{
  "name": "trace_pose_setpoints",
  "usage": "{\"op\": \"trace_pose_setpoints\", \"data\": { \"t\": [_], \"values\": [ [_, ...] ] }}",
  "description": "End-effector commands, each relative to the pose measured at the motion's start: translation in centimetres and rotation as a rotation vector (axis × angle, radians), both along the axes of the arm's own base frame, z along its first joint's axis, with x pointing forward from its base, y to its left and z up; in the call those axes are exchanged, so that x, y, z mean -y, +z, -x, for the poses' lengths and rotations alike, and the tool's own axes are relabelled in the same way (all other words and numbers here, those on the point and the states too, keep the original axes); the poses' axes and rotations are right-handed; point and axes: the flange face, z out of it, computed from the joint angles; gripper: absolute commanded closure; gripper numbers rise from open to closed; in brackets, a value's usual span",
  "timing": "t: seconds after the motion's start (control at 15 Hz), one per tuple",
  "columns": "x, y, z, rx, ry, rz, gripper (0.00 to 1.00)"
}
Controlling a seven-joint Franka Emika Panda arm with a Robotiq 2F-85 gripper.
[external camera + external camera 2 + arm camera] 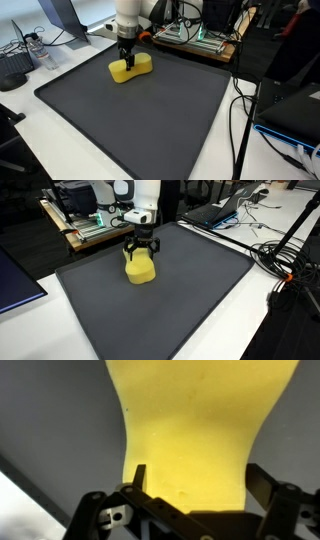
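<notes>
A yellow block [133, 67] is seen lying flat on a dark grey mat [140, 125], near the mat's far edge in both exterior views. Its outline is rounded and pinched at the middle, like a peanut, with two lobes. In an exterior view its long axis is laid along the mat from lower left to upper right; in the wrist view the same axis is seen running away from the gripper [195, 480] towards the top of the picture, where the yellow block [200, 420] widens.

The gripper [141, 250] is held directly over the block, pointing down at a slight tilt. The fingers [138, 478] are spread wide, one on each side of the narrower part, and nothing is clasped; whether the pads touch the yellow sides cannot be told.

The mat is matte, faintly textured and rectangular, and it is laid on a white table [250, 330]. The block's surface is dull and smooth, with a few small specks. Behind the mat a wooden board with electronics [200, 40] is set, a monitor [60, 15] is placed at one corner, and black cables [290, 260] are strewn along the table's side.
</notes>
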Motion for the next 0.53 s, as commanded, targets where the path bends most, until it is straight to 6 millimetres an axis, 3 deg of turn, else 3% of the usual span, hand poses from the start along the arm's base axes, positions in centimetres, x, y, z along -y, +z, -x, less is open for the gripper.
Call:
{"op": "trace_pose_setpoints", "data": {
  "t": [0.0, 0.47],
  "values": [
    [-1.0, 1.5, 2.3, 0.068, 0.051, 0.053, 0.0],
    [-2.5, 1.5, 3.8, 0.149, 0.238, 0.05, 0.0]
  ]
}}
